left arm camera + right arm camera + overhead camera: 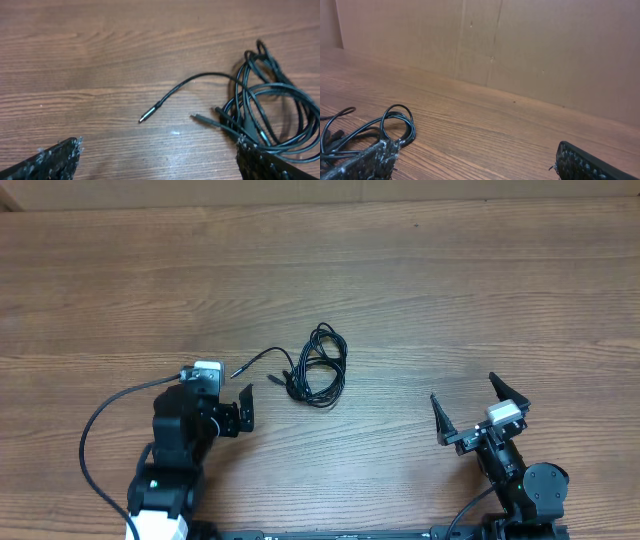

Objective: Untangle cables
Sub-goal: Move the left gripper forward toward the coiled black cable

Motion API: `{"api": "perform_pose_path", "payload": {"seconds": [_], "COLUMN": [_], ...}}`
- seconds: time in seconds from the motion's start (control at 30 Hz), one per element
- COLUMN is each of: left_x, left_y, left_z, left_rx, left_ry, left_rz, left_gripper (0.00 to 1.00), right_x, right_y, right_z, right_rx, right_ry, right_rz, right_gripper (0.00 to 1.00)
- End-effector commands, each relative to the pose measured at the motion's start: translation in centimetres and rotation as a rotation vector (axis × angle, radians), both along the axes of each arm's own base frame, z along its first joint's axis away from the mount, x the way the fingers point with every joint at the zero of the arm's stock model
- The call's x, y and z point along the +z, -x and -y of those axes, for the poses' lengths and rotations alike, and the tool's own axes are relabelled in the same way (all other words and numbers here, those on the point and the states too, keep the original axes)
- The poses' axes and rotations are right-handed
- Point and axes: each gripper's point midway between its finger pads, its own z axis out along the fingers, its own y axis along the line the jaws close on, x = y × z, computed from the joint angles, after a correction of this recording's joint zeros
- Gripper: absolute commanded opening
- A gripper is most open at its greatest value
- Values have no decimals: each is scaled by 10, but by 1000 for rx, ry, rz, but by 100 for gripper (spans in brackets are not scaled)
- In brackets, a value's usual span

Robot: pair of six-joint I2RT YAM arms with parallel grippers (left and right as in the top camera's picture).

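**Between two wide tools, cables [318, 370] lie bunched on the desk [400, 270]**

At the near left of the desk, the left tool [159, 146] stands wide, with nothing between its fingers [60, 157]. Its wrist view shows bare wood in the gap. Just beyond that gap lies one loose plug end [145, 118], its cord arching right into the bundle. A second plug end [197, 117] lies close to the right of the first, pointing left. The bundle itself is a knot of thin black loops, lying flat to the right of this tool and slightly farther out. From overhead a strip of bare desk separates the two.

At the near right, the right tool [468, 405] is also wide and holds nothing. It sits well apart from the cables, which lie to its left and farther away. Its wrist view catches several loops of the bundle at the left edge, above its left finger. Beyond that the desk runs to a brown wall [545, 50].
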Motion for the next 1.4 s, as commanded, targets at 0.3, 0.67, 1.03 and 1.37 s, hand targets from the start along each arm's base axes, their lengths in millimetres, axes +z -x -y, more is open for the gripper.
{"api": "perform_pose_path", "payload": {"seconds": [0.3,0.67,1.03,1.37], "left_x": [-2,-4,-3,-3], "left_y": [-20,-19,-19,-19], "left_z": [12,23,24,25], "left_rx": [-90,-162,-171,-177], "left_ry": [-7,3,4,9], "left_rz": [-108,-130,-127,-126], "left_gripper": [99,100,100,100], "right_x": [-2,-1,-1,-1], "right_y": [0,0,0,0], "right_z": [0,0,0,0], "right_rx": [-1,-1,-1,-1], "right_ry": [0,0,0,0], "right_rz": [5,5,5,5], "right_gripper": [100,100,100,100]}}
